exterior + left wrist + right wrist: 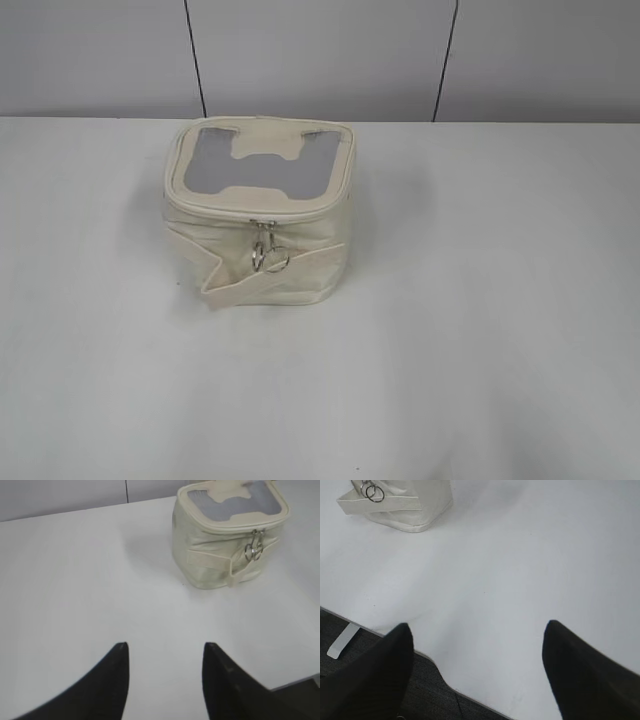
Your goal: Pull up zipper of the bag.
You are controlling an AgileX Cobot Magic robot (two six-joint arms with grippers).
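Note:
The small boxy cream-white bag (255,255) stands on the white table, its lid showing a grey H-shaped panel (258,165). The cream zipper (210,212) runs around the lid rim. Its silver pulls with rings (266,252) hang at the front middle, above the flat cream strap (240,287). The bag also shows in the left wrist view (210,555) with the pulls (255,549), and its lower part shows in the right wrist view (415,505) with a ring (375,492). My left gripper (165,645) is part open and empty, well short of the bag. My right gripper (477,627) is open and empty near the table's front edge. Neither gripper shows in the exterior view.
The white table (480,330) stretches around the bag. Its front edge (440,660) shows in the right wrist view with dark floor below. A grey panelled wall (320,50) stands behind the table.

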